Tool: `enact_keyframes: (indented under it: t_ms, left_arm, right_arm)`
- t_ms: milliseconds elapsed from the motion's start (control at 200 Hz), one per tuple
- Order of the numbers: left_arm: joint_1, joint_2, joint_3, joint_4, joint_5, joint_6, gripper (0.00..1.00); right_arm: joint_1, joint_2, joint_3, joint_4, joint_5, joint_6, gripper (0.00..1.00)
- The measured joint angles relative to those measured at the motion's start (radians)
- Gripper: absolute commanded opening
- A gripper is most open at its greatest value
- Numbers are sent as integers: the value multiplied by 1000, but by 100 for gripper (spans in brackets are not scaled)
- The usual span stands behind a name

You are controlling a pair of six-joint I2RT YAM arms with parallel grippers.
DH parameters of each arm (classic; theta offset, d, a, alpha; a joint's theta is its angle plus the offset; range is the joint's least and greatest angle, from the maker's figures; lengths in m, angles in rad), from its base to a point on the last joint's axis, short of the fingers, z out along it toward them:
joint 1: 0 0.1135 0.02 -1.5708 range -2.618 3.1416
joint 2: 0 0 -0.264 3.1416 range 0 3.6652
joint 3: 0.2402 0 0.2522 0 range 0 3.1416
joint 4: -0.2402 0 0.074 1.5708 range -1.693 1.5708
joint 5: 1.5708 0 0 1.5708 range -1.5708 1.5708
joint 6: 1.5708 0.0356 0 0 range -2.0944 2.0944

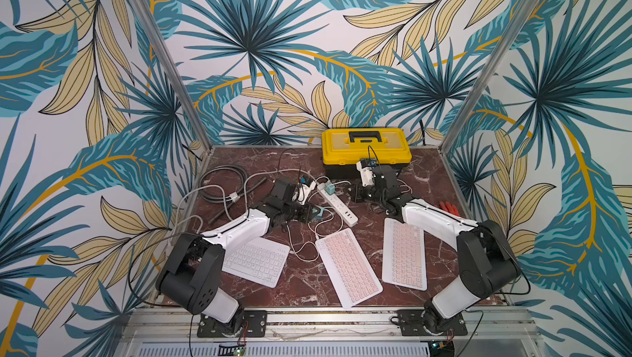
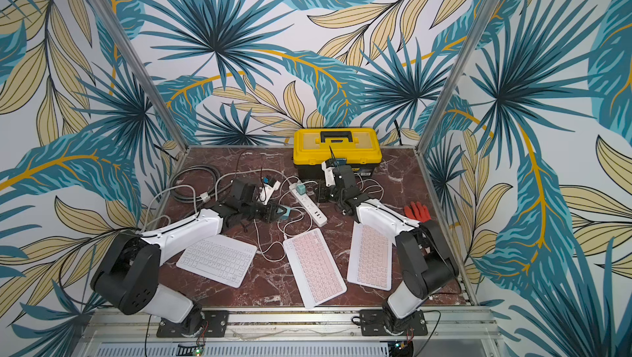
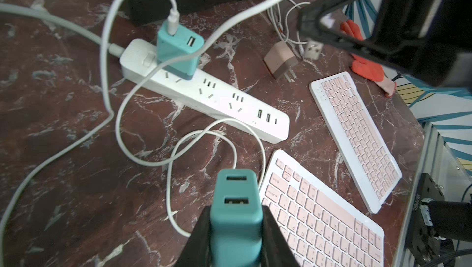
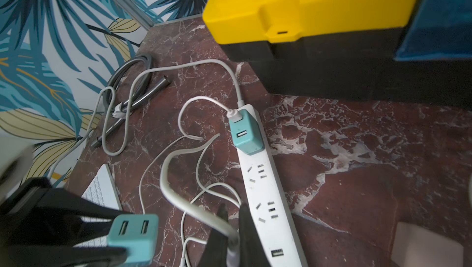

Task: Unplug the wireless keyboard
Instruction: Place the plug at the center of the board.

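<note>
Red-brown marble veined with white makes up the tabletop (image 1: 301, 285). We see it boxed in by aluminium posts (image 1: 164, 58) and wallpaper (image 1: 246, 47) of teal and sand-coloured palm leaves. A yellow-lidded toolbox (image 1: 366, 146) stands at upper centre in both top views. Its sticker is too blurred for us to read, though single letters show on the keycaps in the left wrist view.

The pink wireless keyboard (image 1: 349, 266) lies flat at lower centre, below the white power strip (image 1: 338, 203). Its long axis runs from upper left to lower right, with one short end toward the strip. A thin lead (image 2: 284, 234) meets its upper-left corner.

The left gripper (image 3: 236, 227) pinches a teal charger (image 3: 235, 196), whose two USB ports face the wrist camera. The right gripper (image 4: 233, 227) is pressed together on a thick white cable (image 4: 162, 178).
</note>
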Motion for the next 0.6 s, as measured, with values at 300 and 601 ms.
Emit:
enact_keyframes:
  t_ms: [300, 601]
  left_arm:
    - [32, 0, -36, -6, -105, -87, 0]
    - [53, 22, -42, -6, -183, -172, 0]
  right_arm:
    - [0, -45, -1, -129, -58, -157, 4]
    - [6, -24, -6, -179, -58, -204, 4]
